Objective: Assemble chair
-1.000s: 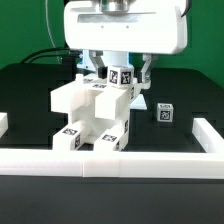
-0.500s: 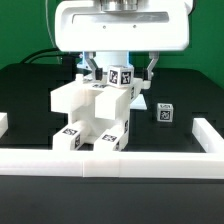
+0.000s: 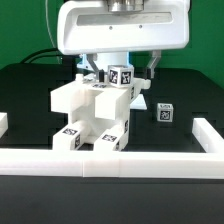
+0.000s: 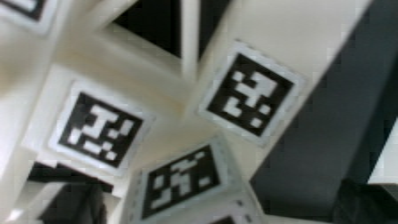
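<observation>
Gripper (image 3: 120, 73): wide open and holding nothing. Its two dark fingers (image 3: 150, 68) hang below the glossy white arm housing (image 3: 122, 24) and straddle the topmost piece of the chair. A gap shows on each side, so neither finger touches it.

Top piece (image 3: 123, 77): a small matte white block. A square black-and-white tag faces the exterior camera.

Chair (image 3: 88, 108): partly built, standing on the surface near the middle and close behind the rail. It is made of matte white plastic in blocky forms, with flat slabs and square-section bars stepping down toward the front. Two tags show on its lower front faces.

Wrist view: a very close, blurred look at the same white parts. Three tags are legible as patterns, one of them at (image 4: 249, 90). Flat faces and straight edges are plain, but which part is which cannot be told.

Cube (image 3: 164, 114): a small loose white piece with a tag, lying on the surface to the exterior view's right of the chair, well apart from it.

Surface (image 3: 35, 95): flat, matte black.

Rail (image 3: 120, 161): long, low, plain white, running along the front edge and turning back at both ends.
</observation>
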{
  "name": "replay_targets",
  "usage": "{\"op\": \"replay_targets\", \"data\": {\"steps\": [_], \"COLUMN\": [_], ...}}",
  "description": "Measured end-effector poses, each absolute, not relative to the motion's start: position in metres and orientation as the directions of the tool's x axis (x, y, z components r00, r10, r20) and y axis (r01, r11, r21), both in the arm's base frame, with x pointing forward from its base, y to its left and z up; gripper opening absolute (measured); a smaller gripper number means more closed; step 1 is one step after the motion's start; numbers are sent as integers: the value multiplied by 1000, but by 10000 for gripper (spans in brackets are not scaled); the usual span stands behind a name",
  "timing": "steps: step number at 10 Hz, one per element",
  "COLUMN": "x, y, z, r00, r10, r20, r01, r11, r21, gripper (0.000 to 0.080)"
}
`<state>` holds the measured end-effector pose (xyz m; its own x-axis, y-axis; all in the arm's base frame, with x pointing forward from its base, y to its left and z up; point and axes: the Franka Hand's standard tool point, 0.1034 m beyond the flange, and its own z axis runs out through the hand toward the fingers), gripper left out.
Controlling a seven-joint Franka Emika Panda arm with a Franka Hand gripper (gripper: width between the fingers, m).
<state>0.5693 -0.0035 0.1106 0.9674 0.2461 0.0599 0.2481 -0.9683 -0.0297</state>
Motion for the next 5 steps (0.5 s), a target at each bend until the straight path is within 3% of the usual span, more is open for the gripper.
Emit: {"op": "replay_targets", "data": {"steps": [4, 5], "x": [572, 571], "y": [-17, -19], "z": [114, 114], "r00": [860, 856], "r10": [507, 515], "r20": [53, 51], "r01": [506, 514], "r11": [-862, -857], "r21": [27, 27], "gripper": [649, 520]}}
